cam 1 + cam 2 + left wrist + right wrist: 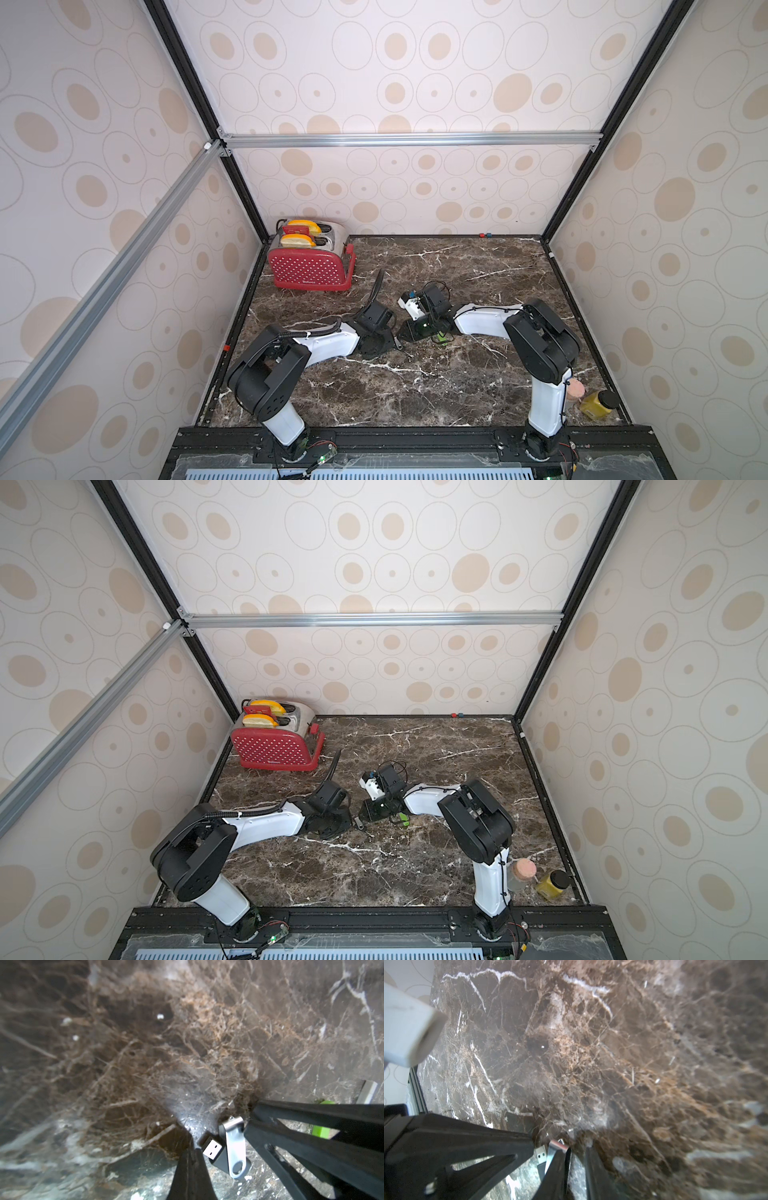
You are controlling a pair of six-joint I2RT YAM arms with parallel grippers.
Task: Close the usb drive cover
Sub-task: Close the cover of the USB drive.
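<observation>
Here, the drive (217, 1155) lies on the table (457, 374), plug (212, 1148) bare, cover (234, 1147) swung aside. Left gripper (192, 1147), pinched together, braces the plug end; right gripper (574, 1145), narrowly parted, touches the cover. Next, seemingly: rotate it over the plug.

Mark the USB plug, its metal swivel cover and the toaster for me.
USB plug (212, 1148): left wrist view, on its open metal end.
metal swivel cover (235, 1147): left wrist view, middle of the flat strip.
toaster (309, 268): in a top view, on its red dotted side.
</observation>
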